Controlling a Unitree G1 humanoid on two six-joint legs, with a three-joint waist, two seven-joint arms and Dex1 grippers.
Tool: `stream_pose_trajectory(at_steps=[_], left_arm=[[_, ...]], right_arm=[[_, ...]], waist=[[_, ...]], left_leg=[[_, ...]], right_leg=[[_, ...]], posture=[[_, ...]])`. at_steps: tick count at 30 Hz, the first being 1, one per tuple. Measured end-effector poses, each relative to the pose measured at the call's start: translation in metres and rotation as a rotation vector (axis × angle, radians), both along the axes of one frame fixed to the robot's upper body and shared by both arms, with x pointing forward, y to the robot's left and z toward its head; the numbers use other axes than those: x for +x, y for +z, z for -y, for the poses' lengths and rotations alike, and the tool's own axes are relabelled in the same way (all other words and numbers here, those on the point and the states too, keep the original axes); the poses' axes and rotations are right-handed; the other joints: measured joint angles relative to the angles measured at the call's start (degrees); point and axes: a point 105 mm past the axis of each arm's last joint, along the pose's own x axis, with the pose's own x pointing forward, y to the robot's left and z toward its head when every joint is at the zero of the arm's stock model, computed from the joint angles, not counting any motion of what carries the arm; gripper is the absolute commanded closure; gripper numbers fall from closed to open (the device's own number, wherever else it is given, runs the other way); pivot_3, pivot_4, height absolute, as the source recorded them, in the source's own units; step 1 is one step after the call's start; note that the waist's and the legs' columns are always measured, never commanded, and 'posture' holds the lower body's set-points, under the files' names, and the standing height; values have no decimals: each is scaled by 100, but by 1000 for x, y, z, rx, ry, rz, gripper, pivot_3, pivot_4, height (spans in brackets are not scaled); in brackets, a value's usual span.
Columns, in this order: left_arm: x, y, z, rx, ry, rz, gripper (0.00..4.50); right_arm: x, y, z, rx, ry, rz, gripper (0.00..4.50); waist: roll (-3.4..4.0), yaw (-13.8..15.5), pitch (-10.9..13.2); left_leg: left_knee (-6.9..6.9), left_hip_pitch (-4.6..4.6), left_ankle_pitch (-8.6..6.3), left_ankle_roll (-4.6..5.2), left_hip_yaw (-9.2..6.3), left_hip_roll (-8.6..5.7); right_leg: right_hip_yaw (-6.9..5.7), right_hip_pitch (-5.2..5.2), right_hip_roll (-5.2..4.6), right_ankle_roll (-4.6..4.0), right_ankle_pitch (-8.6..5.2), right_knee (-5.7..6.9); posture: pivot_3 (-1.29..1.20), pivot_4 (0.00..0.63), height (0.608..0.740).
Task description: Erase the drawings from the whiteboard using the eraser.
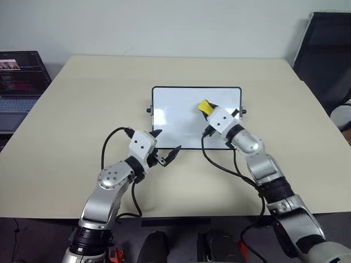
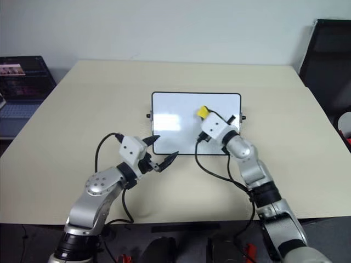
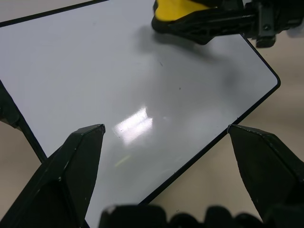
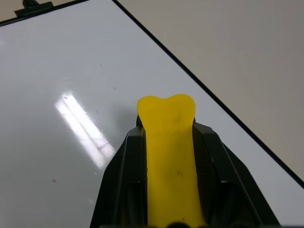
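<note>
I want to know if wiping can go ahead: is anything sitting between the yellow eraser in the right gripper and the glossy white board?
Nothing visible does. The right gripper holds the yellow eraser over the glossy white board, whose surface below looks bare. The open left gripper sits at the board's near edge, away from the eraser.

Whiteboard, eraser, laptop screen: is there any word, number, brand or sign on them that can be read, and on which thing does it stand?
No text can be read.
whiteboard: blank, only faint specks, no readable drawings.
eraser: plain yellow, no brand or label.
laptop screen: lines of content, too small and blurred to read.
</note>
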Motion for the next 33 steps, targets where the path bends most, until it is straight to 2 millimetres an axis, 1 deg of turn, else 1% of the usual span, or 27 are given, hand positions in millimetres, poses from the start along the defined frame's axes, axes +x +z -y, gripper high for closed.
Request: stream_pose_trajectory(at_steps=[3,6,8,11,13,23,28,33], left_arm=[[0,0,0,0,3,0,0],[-1,-2,-2,1,10,-5,0],[-2,-3,-3,1,12,-9,0],[-3,-5,-3,1,16,-13,0],[-4,-5,-4,1,20,-14,0],[-4,-5,-5,2,26,-14,0],[-4,-5,-4,4,22,-13,0],[-5,-3,-2,4,11,-8,0]], right_arm=[[5,-14,-3,-53,-11,-35,3541],[6,-14,-7,-116,-10,-29,3541],[4,-19,-8,-145,-5,-40,3541],[-3,-31,-8,-174,8,-67,3541],[-9,-38,-7,-174,17,-86,3541],[-40,-68,0,-229,60,-186,3541],[-48,-73,4,-246,62,-212,3541],[-47,-70,7,-236,47,-222,3541]], waist=[[0,2,0],[-3,1,-2],[-3,0,-3],[-4,-3,-4],[-4,-5,-4],[-4,12,-4],[-5,20,-4],[-5,30,-3]], left_leg=[[0,-2,0,0,-1,-2],[4,4,0,0,-1,2],[4,16,0,0,-1,2],[5,38,0,0,2,3],[6,50,0,0,2,3],[10,53,1,0,0,6],[10,52,1,0,1,5],[10,49,1,0,0,4]], right_leg=[[0,0,-1,0,0,0],[-1,5,-2,0,1,3],[0,14,-2,0,0,5],[3,35,-2,1,-1,5],[3,50,-3,22,-14,4],[3,54,-8,24,-16,4],[3,53,-8,25,-16,3],[3,51,-8,25,-16,1]], posture=[[0,150,740],[0,150,740],[0,150,740],[0,150,740],[0,150,740],[0,150,740],[0,150,740],[0,150,740]])
